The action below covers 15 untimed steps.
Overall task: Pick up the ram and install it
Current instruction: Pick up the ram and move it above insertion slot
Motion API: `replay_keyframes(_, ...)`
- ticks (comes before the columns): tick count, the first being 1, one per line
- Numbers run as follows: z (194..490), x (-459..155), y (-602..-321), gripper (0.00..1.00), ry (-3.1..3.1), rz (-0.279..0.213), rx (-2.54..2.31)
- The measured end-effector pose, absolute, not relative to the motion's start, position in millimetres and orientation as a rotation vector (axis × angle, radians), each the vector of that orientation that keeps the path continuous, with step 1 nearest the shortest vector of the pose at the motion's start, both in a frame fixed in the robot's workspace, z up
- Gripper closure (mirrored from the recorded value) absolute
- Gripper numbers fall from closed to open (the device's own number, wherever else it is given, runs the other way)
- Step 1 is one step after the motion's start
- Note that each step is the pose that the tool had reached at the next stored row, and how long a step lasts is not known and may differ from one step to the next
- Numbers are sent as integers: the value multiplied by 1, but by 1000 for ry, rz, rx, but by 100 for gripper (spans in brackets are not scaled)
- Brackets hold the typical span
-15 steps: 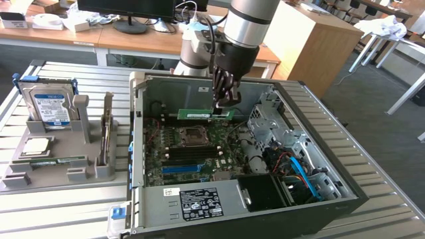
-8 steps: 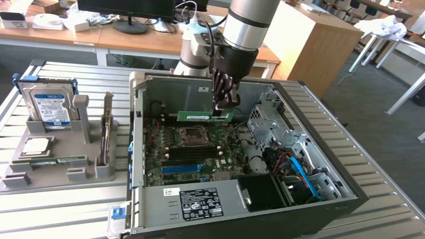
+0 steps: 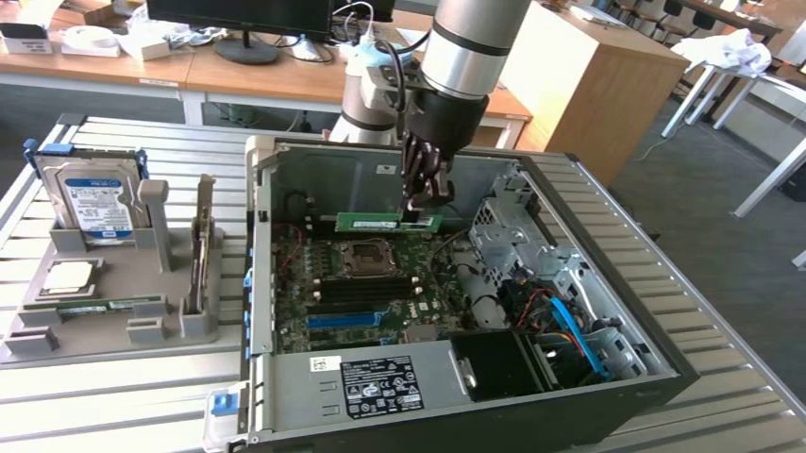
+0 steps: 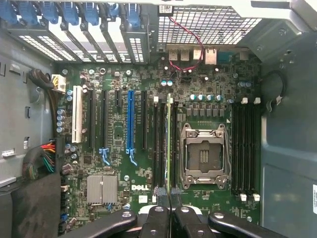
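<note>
Over the motherboard [image 3: 330, 300] | gripper [image 3: 425, 209] clamps ram [image 3: 376, 224] | ram held level

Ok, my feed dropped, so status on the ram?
Gripper shut on the ram. Ram edge-down above the motherboard, over memory slots beside the processor socket. Nothing seen between.

The arm [image 3: 460, 47] extends from 12 o'clock, wrist vertical. The gripper [image 3: 424, 209] points toward 6 o'clock, fingers [image 4: 159, 198] pinched nearly together.
</note>
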<state>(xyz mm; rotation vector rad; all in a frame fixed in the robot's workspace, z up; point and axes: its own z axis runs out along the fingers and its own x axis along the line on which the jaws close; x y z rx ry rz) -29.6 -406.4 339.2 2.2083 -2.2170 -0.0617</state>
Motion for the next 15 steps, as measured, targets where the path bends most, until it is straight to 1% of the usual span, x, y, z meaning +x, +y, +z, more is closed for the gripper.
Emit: replay_keyframes(15, 334, -30, -409, 89, -2217, -62, 2208)
